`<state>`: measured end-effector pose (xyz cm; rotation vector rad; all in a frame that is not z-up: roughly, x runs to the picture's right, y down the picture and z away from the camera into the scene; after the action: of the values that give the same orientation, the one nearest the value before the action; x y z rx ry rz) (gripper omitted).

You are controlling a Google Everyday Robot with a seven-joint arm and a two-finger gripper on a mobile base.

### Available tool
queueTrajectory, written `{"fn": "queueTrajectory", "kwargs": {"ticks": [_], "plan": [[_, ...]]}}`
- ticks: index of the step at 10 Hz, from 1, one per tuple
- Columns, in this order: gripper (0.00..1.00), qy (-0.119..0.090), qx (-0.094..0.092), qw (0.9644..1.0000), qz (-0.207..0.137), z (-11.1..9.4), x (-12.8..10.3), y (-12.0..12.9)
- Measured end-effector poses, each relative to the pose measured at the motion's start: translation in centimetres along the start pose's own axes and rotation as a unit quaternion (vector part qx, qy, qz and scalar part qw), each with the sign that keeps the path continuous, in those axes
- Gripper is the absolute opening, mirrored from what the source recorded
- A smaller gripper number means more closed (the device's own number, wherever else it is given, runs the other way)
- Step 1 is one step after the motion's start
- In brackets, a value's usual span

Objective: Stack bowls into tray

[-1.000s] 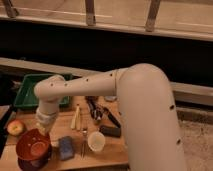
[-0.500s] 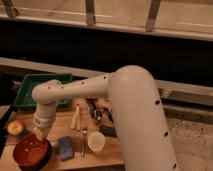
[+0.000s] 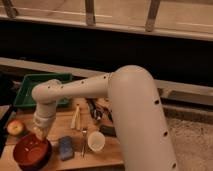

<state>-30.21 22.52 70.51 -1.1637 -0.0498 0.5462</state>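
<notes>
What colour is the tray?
The tray is green, camera view; gripper hangs above the orange-red bowl.

The end effector [image 3: 40, 133] hangs over the orange-red bowl [image 3: 31, 153] at the table's [image 3: 60, 125] near-left corner. An apple [image 3: 15, 128] crowds its 9 o'clock; a blue sponge [image 3: 65, 148] and white cup [image 3: 95, 141] stand toward 4 o'clock. At 12 o'clock, the arm [image 3: 130, 100] overhangs the green tray's [image 3: 27, 92] front.

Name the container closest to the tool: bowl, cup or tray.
The round orange-red bowl at front left: the tool hangs just above its rim, while the small white cup and the green plastic tray lie farther off.
</notes>
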Motion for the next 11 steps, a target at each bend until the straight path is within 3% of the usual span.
{"fn": "queueTrajectory", "kwargs": {"ticks": [2, 4, 5, 11], "plan": [[0.19, 0.009, -0.016, 0.9998, -0.003, 2.1, 0.0, -0.2], [0.11, 0.012, -0.024, 0.9996, -0.008, 2.9, 0.0, -0.2], [0.13, 0.015, -0.025, 0.9995, -0.01, 3.1, 0.0, -0.1], [0.72, 0.013, -0.006, 0.9998, -0.013, 1.7, 0.2, 0.6]]}}
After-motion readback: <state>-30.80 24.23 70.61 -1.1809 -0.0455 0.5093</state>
